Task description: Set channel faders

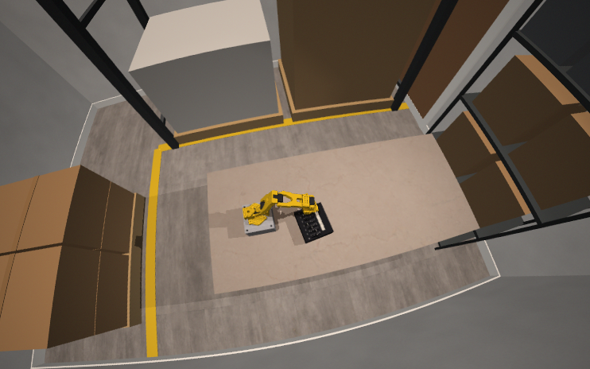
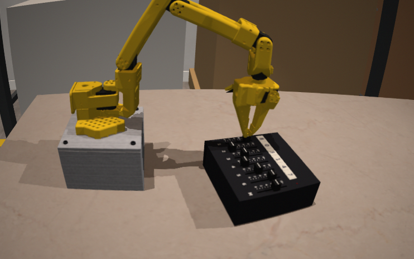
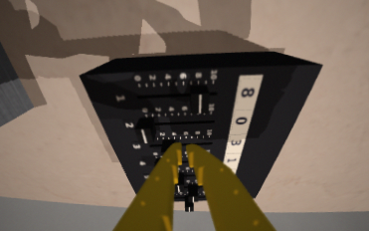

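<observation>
The lighting desk (image 2: 261,175) is a black box on the table, also in the overhead view (image 1: 313,223) and the wrist view (image 3: 198,119). It has several fader rows and a white tape strip (image 2: 277,157) with numbers; 8, 0, 3, 1 read in the wrist view (image 3: 242,119). The row 1 cap (image 3: 198,102) sits near 8. The row 2 cap (image 3: 143,135) sits at the low end. My gripper (image 2: 249,135) is shut and empty. It points down at the desk's far rows, its tips over the row 3 scale in the wrist view (image 3: 183,146). I cannot tell whether they touch.
The arm's base stands on a grey block (image 2: 102,161) left of the desk. Cardboard boxes (image 1: 49,256) and shelving (image 1: 531,151) surround the table, well away from it.
</observation>
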You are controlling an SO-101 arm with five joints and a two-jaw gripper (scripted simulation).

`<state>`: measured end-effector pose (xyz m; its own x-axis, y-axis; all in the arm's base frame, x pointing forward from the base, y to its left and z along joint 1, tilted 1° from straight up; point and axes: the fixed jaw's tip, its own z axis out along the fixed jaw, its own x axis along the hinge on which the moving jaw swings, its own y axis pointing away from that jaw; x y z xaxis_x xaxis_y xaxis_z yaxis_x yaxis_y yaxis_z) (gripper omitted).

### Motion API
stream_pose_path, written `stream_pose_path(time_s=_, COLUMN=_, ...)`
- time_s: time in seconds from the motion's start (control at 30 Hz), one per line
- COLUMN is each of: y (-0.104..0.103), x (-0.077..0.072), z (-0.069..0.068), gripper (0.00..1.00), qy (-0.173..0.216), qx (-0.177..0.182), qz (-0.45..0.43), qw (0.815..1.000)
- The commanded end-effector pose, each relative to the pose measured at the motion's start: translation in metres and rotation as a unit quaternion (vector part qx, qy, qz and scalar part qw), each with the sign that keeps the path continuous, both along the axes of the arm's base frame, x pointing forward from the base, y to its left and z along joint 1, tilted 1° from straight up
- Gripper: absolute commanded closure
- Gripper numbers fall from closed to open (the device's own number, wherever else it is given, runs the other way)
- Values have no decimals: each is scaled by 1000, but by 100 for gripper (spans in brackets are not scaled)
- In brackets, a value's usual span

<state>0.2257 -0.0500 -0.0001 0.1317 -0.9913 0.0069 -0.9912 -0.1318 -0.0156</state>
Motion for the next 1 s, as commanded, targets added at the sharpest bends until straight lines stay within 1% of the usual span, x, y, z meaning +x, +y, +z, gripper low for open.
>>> stream_pose_path(time_s=0.0, y=-1, x=0, z=1, gripper=100, qy=1, qx=1, qz=0, qw=1000)
stream_pose_path(time_s=0.33, y=-1, x=0, z=3, gripper=100, qy=1, qx=1, qz=0, qw=1000)
stream_pose_path(time_s=0.97, y=0, x=3, z=24, gripper=100, qy=1, qx=1, qz=0, qw=1000)
